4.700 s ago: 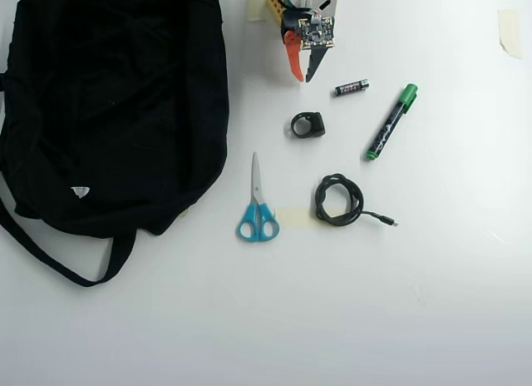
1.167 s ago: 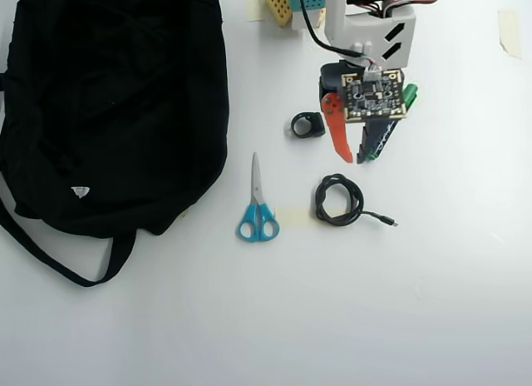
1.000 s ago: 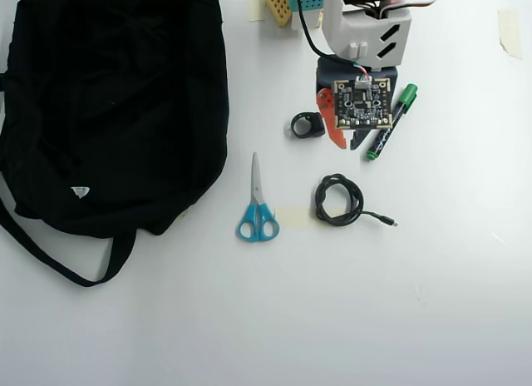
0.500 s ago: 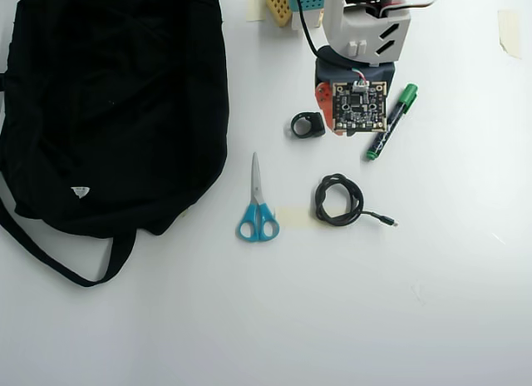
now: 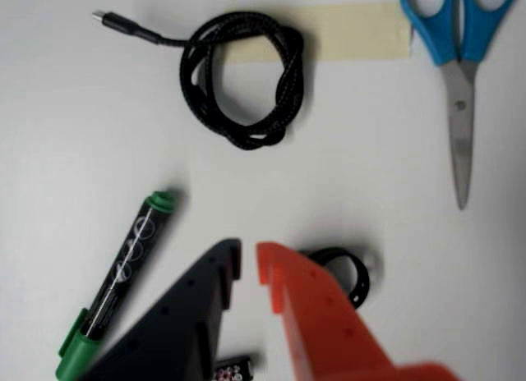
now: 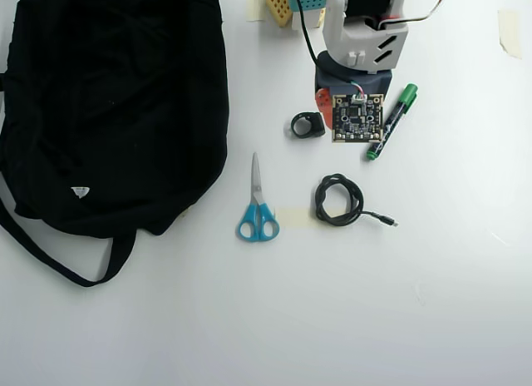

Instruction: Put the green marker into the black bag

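The green marker lies flat on the white table, green cap toward the arm's base. In the wrist view it is left of my gripper, apart from the black finger. The black finger and orange finger stand almost together with only a narrow slit, and nothing is held. In the overhead view the wrist's circuit board hides the fingertips, just left of the marker. The black bag fills the left side of the table, far from the gripper.
A black ring-shaped part sits just beside the orange finger. A coiled black cable and blue-handled scissors lie further out. A small battery shows under the fingers.
The wrist has moved out from the base to beside the marker and risen, and the fingers are now hidden under the circuit board. The marker has not moved.
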Motion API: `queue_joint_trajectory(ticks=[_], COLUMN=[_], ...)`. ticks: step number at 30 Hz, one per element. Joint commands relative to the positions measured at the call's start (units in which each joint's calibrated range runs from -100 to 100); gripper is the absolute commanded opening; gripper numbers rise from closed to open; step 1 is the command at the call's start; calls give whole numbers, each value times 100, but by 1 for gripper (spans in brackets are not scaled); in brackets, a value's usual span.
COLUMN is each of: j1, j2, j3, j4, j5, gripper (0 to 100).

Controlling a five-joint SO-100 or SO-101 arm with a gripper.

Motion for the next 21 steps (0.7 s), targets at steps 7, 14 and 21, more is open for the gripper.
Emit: queue_joint_trajectory(ticks=[7, 14, 21], j1=[-149, -149, -441], j2=[-253, -286, -195], j3=[-63, -117, -36], j4=[-64, -64, -47], j5=[-18, -65, -71], gripper=[2, 3, 3])
